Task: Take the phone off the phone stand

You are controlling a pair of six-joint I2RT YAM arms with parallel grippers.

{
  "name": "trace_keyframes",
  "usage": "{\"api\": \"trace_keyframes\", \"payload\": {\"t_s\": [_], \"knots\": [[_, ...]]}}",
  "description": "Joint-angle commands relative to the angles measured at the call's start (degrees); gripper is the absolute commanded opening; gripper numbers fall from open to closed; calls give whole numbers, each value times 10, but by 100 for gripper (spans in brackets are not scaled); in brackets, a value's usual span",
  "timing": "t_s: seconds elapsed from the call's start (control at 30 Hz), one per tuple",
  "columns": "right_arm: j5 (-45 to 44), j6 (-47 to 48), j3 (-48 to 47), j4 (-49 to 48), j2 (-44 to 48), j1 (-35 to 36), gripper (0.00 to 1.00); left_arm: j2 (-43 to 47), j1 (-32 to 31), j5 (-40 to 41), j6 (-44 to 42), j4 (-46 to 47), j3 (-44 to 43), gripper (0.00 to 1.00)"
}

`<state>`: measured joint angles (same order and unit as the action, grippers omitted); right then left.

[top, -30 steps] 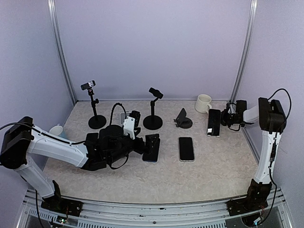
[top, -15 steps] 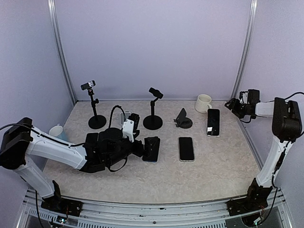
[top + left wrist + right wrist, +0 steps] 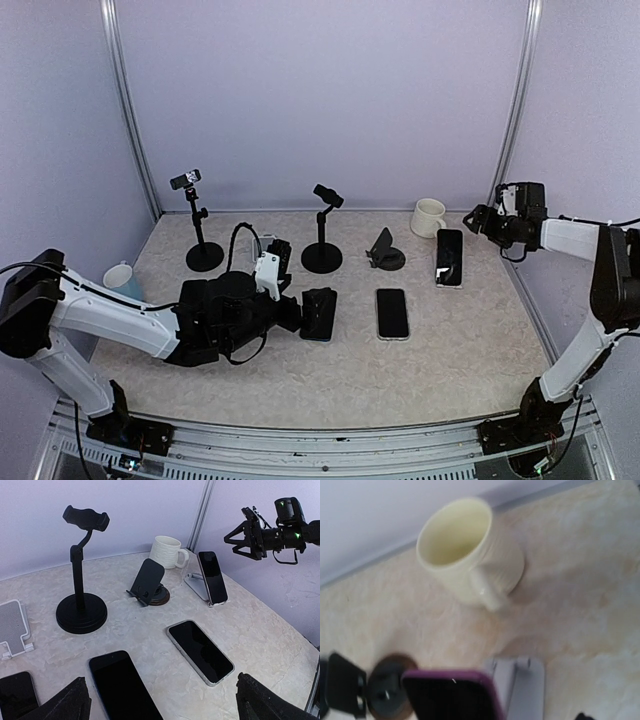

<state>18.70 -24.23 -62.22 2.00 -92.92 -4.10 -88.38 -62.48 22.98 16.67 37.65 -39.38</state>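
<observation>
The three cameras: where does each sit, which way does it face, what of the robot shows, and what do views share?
Top external: high behind the robot, looking down over the table; shows the left gripper and right gripper.
Left wrist: low over the table, facing the far right corner; its own fingers at the bottom corners.
Right wrist: above that corner, looking down; hardly any of itself shows.
Shared: all three see the mug and the phone on its stand.

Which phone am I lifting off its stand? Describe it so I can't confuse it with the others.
Find the cream mug at the far right corner of the table. Just right of it and slightly nearer sits a silver stand with a phone leaning on it. It is the only phone propped up; the neighbouring phone lies flat.
</observation>
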Motion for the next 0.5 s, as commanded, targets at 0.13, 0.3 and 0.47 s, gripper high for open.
{"api": "trace_keyframes", "payload": {"t_s": [0.13,0.3,0.47], "knots": [[-69,55,34,45,11,60,89,9,-7,7,-4,6,-1,99],[-90,58,47,45,1,87,94,6,-9,11,-6,3,-5,99],[-99,55,61,38,-8,105,100,4,-10,11,-6,2,-7,99]]}}
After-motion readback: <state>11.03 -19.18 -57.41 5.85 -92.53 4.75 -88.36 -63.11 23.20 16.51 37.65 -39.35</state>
